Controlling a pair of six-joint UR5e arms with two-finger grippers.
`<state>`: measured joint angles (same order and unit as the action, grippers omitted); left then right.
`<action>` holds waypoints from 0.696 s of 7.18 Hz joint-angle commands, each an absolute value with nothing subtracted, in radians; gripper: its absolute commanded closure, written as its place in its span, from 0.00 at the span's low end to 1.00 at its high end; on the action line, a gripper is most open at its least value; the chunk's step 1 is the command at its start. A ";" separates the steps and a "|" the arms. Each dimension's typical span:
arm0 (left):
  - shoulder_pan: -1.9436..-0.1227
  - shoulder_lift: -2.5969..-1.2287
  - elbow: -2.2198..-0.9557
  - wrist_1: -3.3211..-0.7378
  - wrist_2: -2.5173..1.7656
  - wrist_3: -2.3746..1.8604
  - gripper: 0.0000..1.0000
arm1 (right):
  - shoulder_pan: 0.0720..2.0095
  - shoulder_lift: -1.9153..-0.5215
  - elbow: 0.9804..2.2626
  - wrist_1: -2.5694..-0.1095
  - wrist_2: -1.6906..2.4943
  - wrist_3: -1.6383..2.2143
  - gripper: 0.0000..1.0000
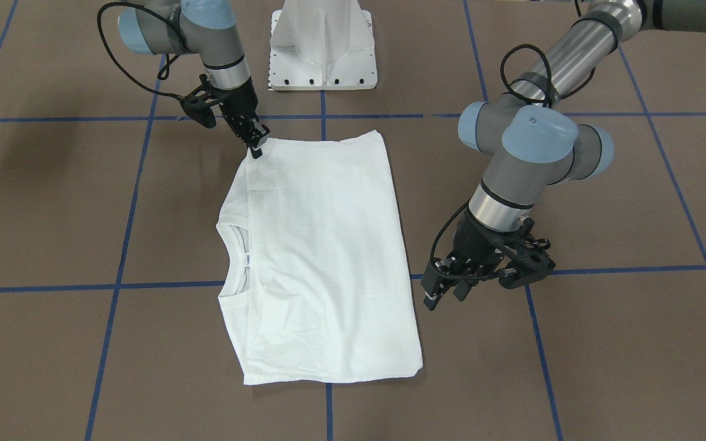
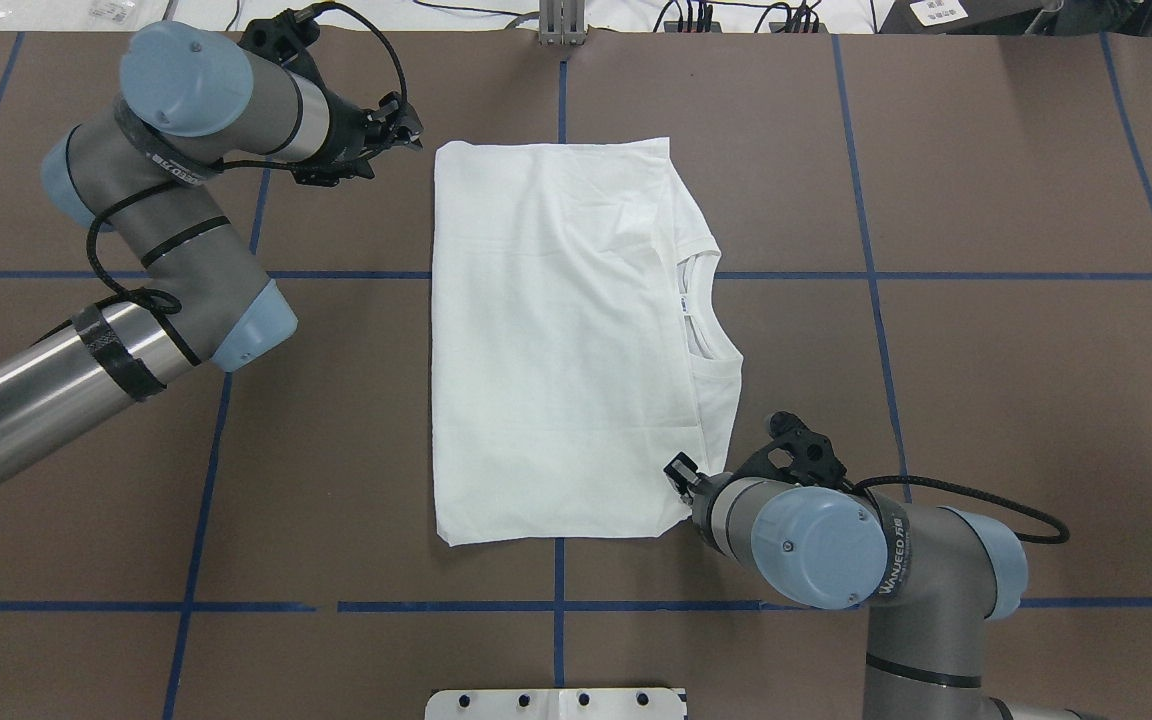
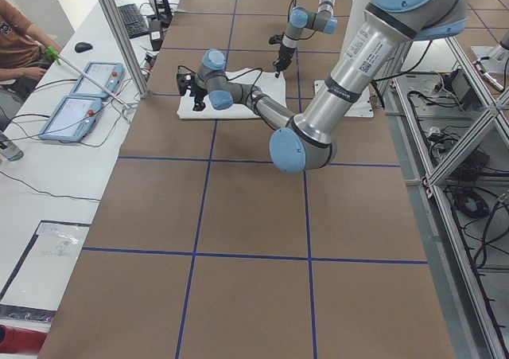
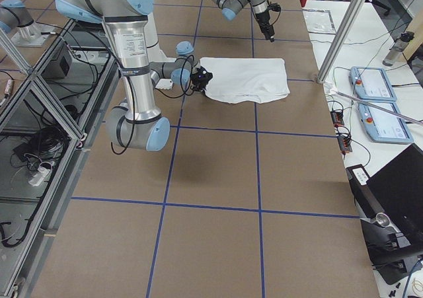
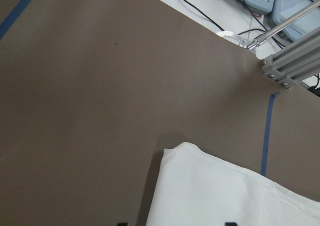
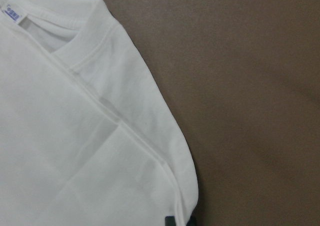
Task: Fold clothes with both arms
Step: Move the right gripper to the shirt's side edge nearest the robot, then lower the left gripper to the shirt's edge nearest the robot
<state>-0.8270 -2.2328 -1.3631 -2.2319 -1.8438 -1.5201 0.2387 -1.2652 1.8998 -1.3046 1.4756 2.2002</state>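
The white T-shirt lies folded into a flat rectangle on the brown table, collar and neck label showing on one long side; no black text shows. My left gripper hovers open just beside the shirt's far corner. In the left wrist view that corner lies ahead of the wide-apart fingertips. My right gripper is down at the near corner on the collar side. In the right wrist view its close-set tips pinch the shirt's edge.
The white pedestal base stands at the robot's edge of the table. Blue tape lines cross the brown surface. Beyond the far edge are an aluminium frame post and operator panels.
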 commanded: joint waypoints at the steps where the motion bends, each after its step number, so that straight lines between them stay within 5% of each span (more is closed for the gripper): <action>1: -0.824 -2.224 -1.382 -2.230 -1.844 -1.523 0.28 | 0.245 -1.261 1.940 -1.360 1.479 2.200 1.00; 3: -0.809 -2.212 -1.417 -2.230 -1.845 -1.551 0.28 | 0.245 -1.264 1.968 -1.396 1.474 2.201 1.00; 5: -0.658 -2.087 -1.625 -2.229 -1.835 -1.763 0.28 | 0.223 -1.279 2.000 -1.402 1.476 2.206 1.00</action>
